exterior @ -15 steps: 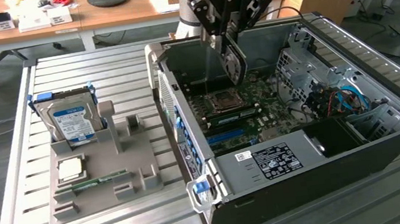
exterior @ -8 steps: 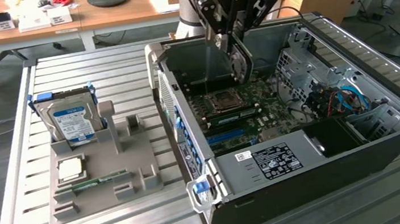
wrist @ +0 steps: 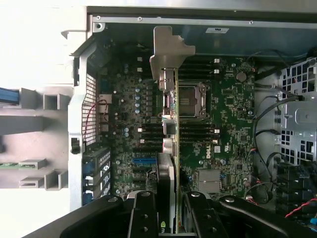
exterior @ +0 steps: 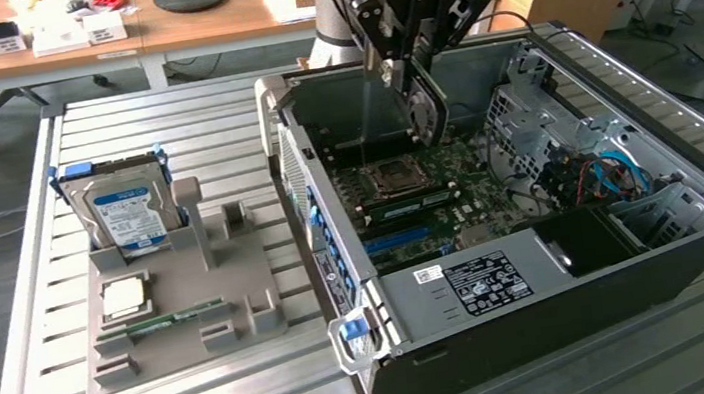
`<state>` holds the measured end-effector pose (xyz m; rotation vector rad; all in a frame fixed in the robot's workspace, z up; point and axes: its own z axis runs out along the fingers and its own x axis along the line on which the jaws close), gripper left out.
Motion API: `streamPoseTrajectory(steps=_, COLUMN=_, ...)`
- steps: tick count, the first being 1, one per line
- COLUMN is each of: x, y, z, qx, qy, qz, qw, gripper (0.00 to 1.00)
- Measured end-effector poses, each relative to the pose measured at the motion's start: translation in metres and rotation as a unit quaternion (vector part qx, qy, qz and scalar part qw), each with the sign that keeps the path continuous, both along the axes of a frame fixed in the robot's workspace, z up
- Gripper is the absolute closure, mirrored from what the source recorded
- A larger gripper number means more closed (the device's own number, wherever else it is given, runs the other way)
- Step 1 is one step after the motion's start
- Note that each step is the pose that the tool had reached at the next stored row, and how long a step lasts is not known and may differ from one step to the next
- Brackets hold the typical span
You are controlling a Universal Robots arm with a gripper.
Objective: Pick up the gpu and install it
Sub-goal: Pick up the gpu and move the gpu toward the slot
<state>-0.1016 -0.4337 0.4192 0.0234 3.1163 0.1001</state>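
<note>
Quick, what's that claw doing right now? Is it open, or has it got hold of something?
Claw: closed on the graphics card, holding it on edge over the open computer case.

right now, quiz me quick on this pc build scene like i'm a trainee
1. True or false: the gripper is shut on the gpu.
2. Where does the hard drive stand? A) upright in the grey holder beside the computer case B) inside the case C) on the floor
3. Fill in: seen from the wrist, the gpu hangs edge-on over the green ___.

Key: 1 true; 2 A; 3 motherboard.
</note>
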Motion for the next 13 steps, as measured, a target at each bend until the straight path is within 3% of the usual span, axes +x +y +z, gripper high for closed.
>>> streamPoseTrajectory(steps=13, x=0.022, y=0.0000, z=0.0000, qx=0.0000, qy=0.0000, qz=0.000, qw=1.0000, gripper=0.73)
